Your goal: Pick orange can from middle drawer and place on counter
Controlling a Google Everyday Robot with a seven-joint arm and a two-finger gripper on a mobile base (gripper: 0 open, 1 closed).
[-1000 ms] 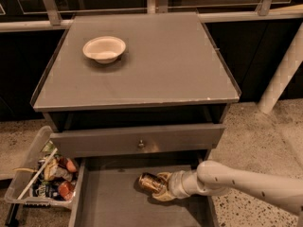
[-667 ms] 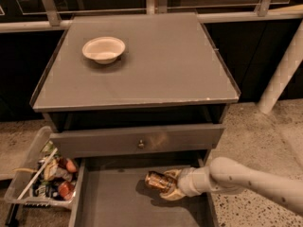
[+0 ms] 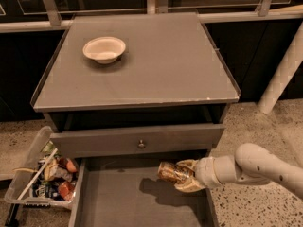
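Observation:
The orange can [image 3: 170,172] lies sideways in my gripper [image 3: 185,175], which is shut on it from the right. The can hangs a little above the grey floor of the open middle drawer [image 3: 128,197] and casts a shadow on it. My white arm [image 3: 255,167] reaches in from the right edge of the view. The counter [image 3: 156,65] is the grey cabinet top above, with a thin raised rim.
A white bowl [image 3: 104,49] stands on the counter at the back left. The closed drawer front with a round knob [image 3: 141,144] sits just above the can. A clear bin of snack wrappers [image 3: 45,176] stands on the speckled floor at the left. A white pole [image 3: 283,72] leans at the right.
My gripper has lifted the can up off the drawer floor and moved it slightly right; the shadow under it has grown.

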